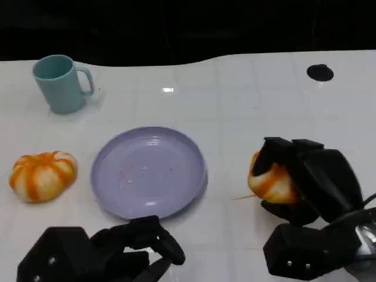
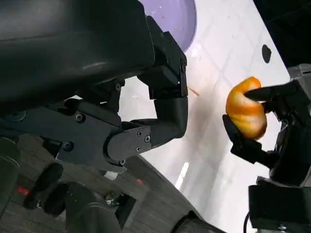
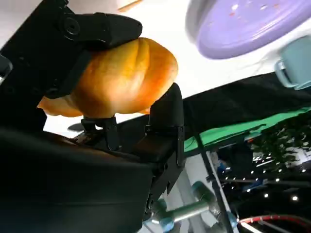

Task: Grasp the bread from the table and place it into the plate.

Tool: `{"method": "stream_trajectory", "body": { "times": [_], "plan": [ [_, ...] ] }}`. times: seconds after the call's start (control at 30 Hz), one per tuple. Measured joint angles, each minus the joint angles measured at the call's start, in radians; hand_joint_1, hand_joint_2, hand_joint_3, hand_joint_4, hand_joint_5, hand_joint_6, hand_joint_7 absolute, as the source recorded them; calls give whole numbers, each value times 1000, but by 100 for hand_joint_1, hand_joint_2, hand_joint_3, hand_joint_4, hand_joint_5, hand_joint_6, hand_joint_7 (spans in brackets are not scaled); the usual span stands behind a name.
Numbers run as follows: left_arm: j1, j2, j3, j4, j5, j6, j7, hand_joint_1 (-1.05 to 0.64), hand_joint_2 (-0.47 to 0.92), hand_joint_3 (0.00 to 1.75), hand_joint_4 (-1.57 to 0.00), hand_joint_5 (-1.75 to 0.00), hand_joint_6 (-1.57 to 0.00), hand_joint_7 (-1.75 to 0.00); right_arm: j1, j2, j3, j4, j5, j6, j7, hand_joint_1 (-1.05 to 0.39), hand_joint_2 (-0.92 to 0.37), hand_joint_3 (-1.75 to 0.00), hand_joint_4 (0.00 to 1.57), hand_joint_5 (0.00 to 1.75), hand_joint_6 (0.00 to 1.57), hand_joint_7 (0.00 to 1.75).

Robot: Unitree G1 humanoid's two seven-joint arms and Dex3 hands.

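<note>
My right hand (image 1: 308, 185) grips an orange, ridged bread roll (image 1: 270, 179) to the right of the lilac plate (image 1: 194, 179); in the right wrist view the fingers (image 3: 97, 29) wrap the bread (image 3: 121, 77), with the plate (image 3: 243, 29) beyond. The left wrist view also shows the gripped bread (image 2: 245, 114) and a piece of the plate (image 2: 180, 19). A second orange-and-white bread (image 1: 44, 175) lies left of the plate. My left hand (image 1: 117, 249) hangs near the table's front edge, below the plate, its fingers (image 2: 155, 128) curled with nothing in them.
A teal mug (image 1: 60, 82) stands at the back left. A black round hole (image 1: 320, 72) marks the white table (image 1: 235, 106) at the back right. The plate holds only a few crumbs.
</note>
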Motion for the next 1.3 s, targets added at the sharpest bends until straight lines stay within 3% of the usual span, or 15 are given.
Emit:
{"method": "stream_trajectory", "body": {
  "times": [0.4, 0.83, 0.93, 1.13, 1.23, 1.27, 1.3],
  "plan": [
    [0, -9, -19, 5, 18, -5, 1, -35, 92, 54, -66, -175, -58, -148, -132, 146, 52, 59, 14, 22, 77, -12, -28, -129, 95, 175, 69, 175],
    [6, -21, -42, -3, 27, -9, 13, -34, 92, 54, -67, -175, -59, -146, -327, 276, 124, 382, 34, -34, 31, -15, -35, -125, 92, 175, 66, 172],
    [13, -23, -47, -8, 30, -9, 24, -33, 91, 55, -66, -175, -59, -145, -363, 307, 132, 464, 34, -42, 5, -16, -40, -120, 90, 175, 68, 157],
    [25, -22, -60, -18, 40, -10, 27, -33, 90, 57, -66, -175, -59, -145, -441, 365, 141, 596, 42, -55, -23, -16, -45, -113, 88, 175, 62, 170],
    [32, -23, -60, -20, 40, -10, 27, -34, 89, 58, -68, -175, -60, -145, -470, 395, 142, 653, 50, -58, -33, -15, -46, -106, 82, 175, 67, 150],
    [34, -23, -60, -20, 40, -10, 27, -34, 89, 58, -68, -175, -60, -145, -478, 402, 141, 669, 55, -60, -35, -17, -51, -95, 75, 172, 69, 129],
    [35, -23, -60, -20, 40, -10, 27, -33, 89, 58, -68, -175, -60, -145, -487, 411, 141, 685, 61, -58, -33, -20, -64, -72, 69, 146, 72, 96]
  ]
}}
